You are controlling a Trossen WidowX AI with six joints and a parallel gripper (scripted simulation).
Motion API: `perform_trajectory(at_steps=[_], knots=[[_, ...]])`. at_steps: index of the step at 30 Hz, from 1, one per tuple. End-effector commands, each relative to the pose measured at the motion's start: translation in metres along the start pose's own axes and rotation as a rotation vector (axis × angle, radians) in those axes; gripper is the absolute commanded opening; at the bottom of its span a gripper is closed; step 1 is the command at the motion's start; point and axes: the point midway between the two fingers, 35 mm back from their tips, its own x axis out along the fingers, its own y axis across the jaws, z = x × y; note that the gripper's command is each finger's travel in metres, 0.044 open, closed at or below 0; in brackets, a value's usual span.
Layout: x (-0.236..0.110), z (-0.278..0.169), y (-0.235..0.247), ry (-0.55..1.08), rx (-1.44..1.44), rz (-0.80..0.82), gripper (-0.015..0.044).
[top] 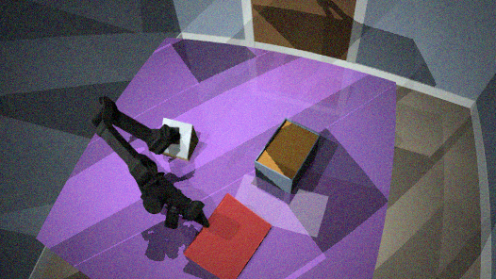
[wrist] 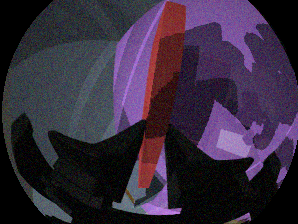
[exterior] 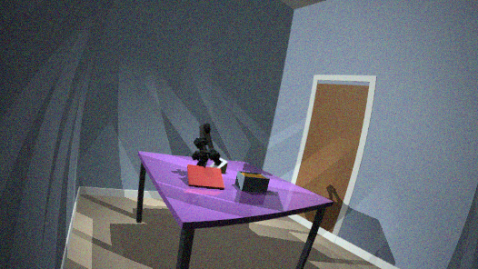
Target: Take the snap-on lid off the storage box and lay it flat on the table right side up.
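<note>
The red lid lies nearly flat on the purple table, near its front edge. My gripper is shut on the lid's left edge, low over the table. In the wrist view the lid shows edge-on as a red strip running up from between my fingers. The storage box stands open, grey-walled with an orange inside, to the right of the lid and apart from it.
A small white block stands by the arm's base at the left of the table. A brown door is in the wall behind. The table's front edge lies close below the lid.
</note>
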Motion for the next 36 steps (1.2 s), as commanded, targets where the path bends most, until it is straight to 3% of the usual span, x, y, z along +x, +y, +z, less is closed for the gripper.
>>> perform_trajectory(at_steps=[1,36], knots=[[0.005,-0.002,-0.013,0.002,0.004,-0.034,0.0],[0.023,-0.002,-0.035,0.002,0.003,-0.034,0.0]])
